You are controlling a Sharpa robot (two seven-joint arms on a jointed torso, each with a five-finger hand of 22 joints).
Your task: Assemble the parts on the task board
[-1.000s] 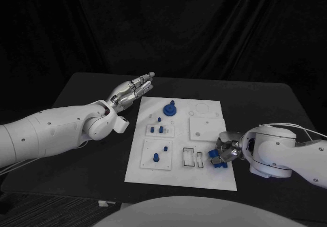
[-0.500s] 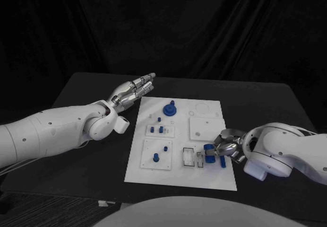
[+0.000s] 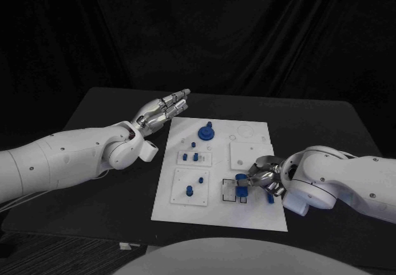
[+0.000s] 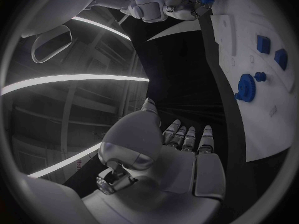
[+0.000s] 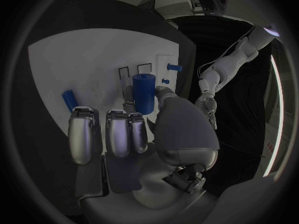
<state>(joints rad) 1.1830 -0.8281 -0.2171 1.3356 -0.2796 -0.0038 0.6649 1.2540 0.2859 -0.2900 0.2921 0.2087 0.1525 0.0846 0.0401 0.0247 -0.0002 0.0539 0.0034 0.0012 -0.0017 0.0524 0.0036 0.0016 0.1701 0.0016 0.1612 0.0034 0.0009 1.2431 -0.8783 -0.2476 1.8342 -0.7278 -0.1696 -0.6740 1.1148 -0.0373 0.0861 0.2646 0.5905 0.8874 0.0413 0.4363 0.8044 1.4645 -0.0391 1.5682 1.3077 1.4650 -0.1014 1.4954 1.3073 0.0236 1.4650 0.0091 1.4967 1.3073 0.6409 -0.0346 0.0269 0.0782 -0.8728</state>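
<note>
A black table [image 3: 107,195] set against a dark backdrop carries the white rectangular task board [image 3: 216,212], and the work sits at the board's near-right part. There the right hand [image 3: 262,179] grips a blue plastic cylinder [image 5: 143,92] — level between thumb and fingers in the right wrist view — just over the pair of narrow black-outlined rectangular slots [image 3: 233,192]. Held on its side like that, it looks poised to go down into one of the slots, though whether it already touches the board cannot be told. A second, smaller blue cylinder [image 5: 69,99] lies loose on the board near that hand, probably waiting its turn.

Further out, a blue pegged piece [image 3: 188,190] stands on the square plate beside the slots, a few small blue pegs [image 3: 190,155] on the plate beyond it, and a round blue gear-like part [image 3: 205,133] near the far edge. None of these crowds the slots; the nearest obstacle is the loose cylinder just beside the fingers.

The left hand [image 3: 162,107] hovers off the board's far-left corner — fingers straight and together, grasping nothing — well clear of the right arm's path.
</note>
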